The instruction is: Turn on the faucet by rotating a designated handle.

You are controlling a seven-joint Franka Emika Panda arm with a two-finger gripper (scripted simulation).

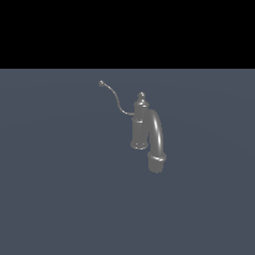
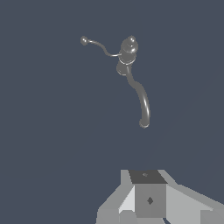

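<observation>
Standing upright on the flat blue-grey floor (image 1: pixel 55 199), the faucet (image 1: pixel 141 124) is a small dull grey metal tap: you see a ribbed column topped by a knob finial, with a thick arched spout (image 1: pixel 157 137) curving over and down to a collared mouth. From the column's upper part the handle (image 1: pixel 115 98) runs off toward the exterior view's left, a thin S-curved wire lever ending in a tiny ball tip (image 1: pixel 101 83) raised above the floor.

Your gripper does not show in the exterior view at all. In the wrist view only a grey, boxy part of the hand body (image 2: pixel 148 199) is visible at the picture's edge; the fingertips are out of frame, so you cannot tell whether the jaws are parted or closed. From that camera the faucet (image 2: pixel 127 54) sits well apart from the hand, out ahead of it, with nothing between them. The handle (image 2: pixel 100 46) and the spout (image 2: pixel 142 103) leave the column on different sides, the spout's mouth being the part nearest the hand.
</observation>
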